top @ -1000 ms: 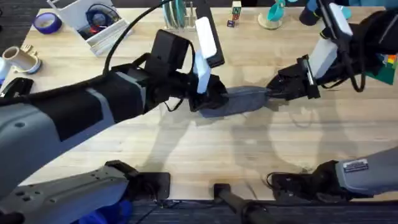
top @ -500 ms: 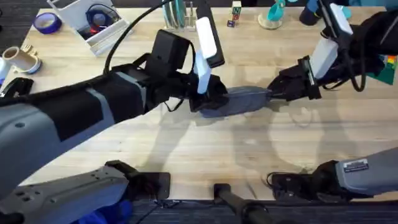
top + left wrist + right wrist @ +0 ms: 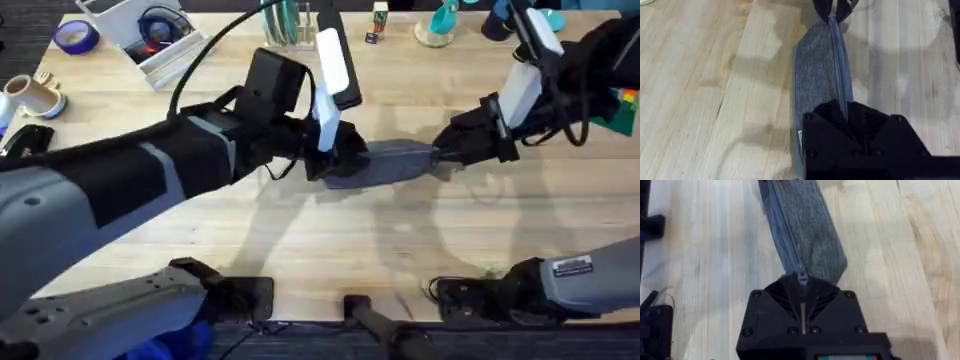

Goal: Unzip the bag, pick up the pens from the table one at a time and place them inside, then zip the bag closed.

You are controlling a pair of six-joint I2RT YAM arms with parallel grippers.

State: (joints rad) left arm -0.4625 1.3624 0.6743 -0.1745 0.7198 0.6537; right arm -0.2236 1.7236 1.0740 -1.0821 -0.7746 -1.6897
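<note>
While the left pincer (image 3: 345,158) clamps one end of the bag (image 3: 395,162) above the surface (image 3: 330,240), the right pincer (image 3: 440,152) pinches its zipper pull (image 3: 801,273).

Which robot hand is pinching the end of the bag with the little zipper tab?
The right gripper. The zipper pull sits right at its fingers, while the left gripper just clamps the plain other end of the bag.
</note>
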